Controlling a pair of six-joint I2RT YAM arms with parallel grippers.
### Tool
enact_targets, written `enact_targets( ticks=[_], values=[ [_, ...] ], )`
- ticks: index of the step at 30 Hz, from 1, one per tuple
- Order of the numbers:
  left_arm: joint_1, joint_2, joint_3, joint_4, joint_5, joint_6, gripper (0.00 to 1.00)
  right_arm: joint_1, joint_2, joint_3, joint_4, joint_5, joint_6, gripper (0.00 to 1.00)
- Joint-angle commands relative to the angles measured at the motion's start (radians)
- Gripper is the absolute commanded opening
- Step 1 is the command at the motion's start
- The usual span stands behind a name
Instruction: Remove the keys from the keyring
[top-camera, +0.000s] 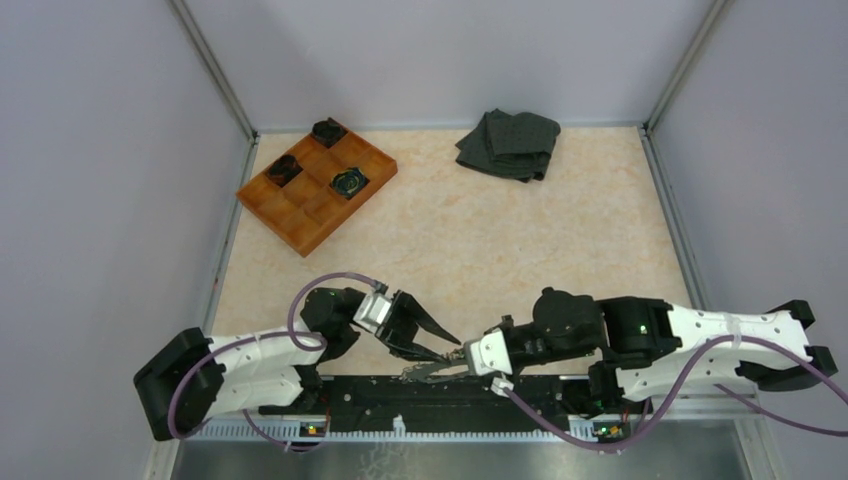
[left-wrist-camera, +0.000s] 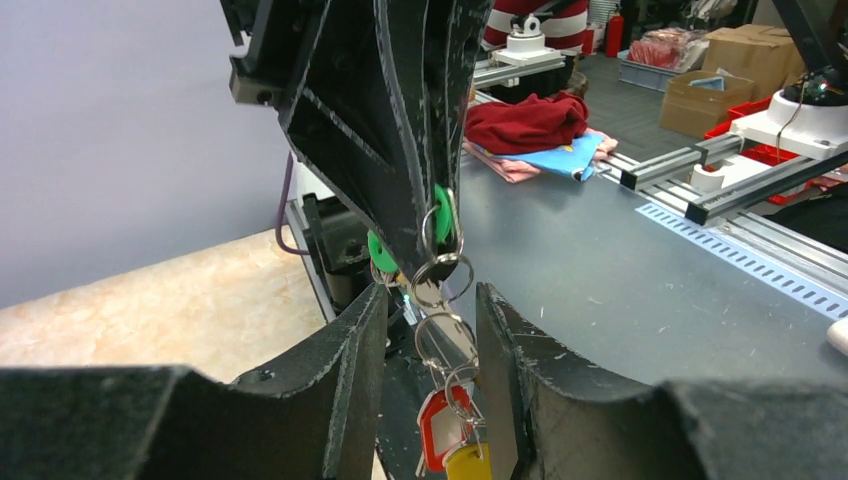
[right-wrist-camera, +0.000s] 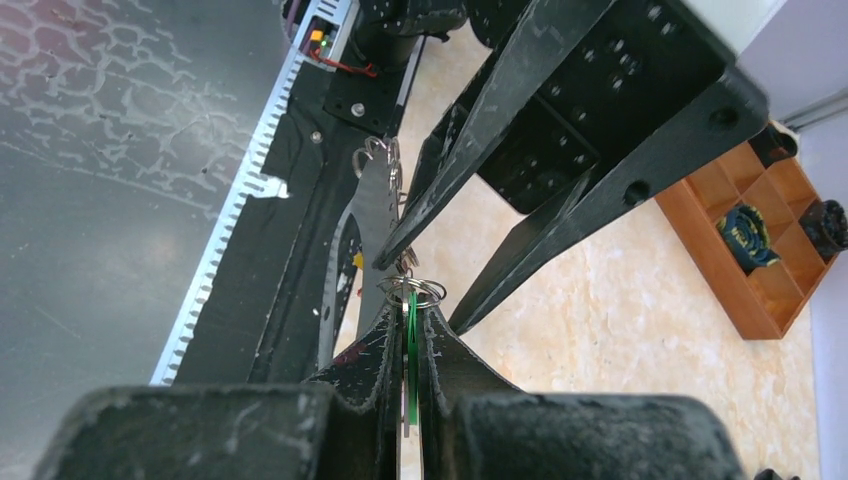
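A chain of thin grey keyrings hangs with small grey keys, a red tag and a yellow tag. My right gripper is shut on a green tag and a flat key beside it, with the top keyring at its tips. My left gripper is open. Its fingers stand on either side of the hanging rings without touching them. In the top view the bunch hangs high over the table's near edge, between the two arms.
An orange compartment tray with black round objects sits at the back left. A dark folded cloth lies at the back. A black rail runs along the near edge under the grippers. Walls close three sides.
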Motion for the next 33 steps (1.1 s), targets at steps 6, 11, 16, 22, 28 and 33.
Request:
enact_targets(
  ticks=[6,11,16,22,28,33],
  values=[
    [-0.017,0.035,0.041,0.088,0.031,0.023,0.43,0.043,0.010,0.083,0.014,0.041,-0.016,0.00],
    [-0.022,0.053,0.044,0.109,0.029,0.010,0.43,0.045,0.007,0.085,0.009,0.052,-0.015,0.00],
    [-0.027,0.088,0.054,0.164,0.056,-0.023,0.44,0.050,0.009,0.088,0.009,0.058,-0.019,0.00],
    [-0.031,0.122,0.064,0.221,0.070,-0.064,0.38,0.049,0.006,0.087,0.004,0.067,-0.023,0.00],
    [-0.032,0.135,0.062,0.245,0.071,-0.096,0.32,0.049,0.002,0.085,-0.018,0.120,-0.013,0.00],
    [-0.032,0.130,0.051,0.233,0.076,-0.094,0.29,0.050,-0.011,0.084,-0.034,0.146,-0.005,0.00]
  ],
)
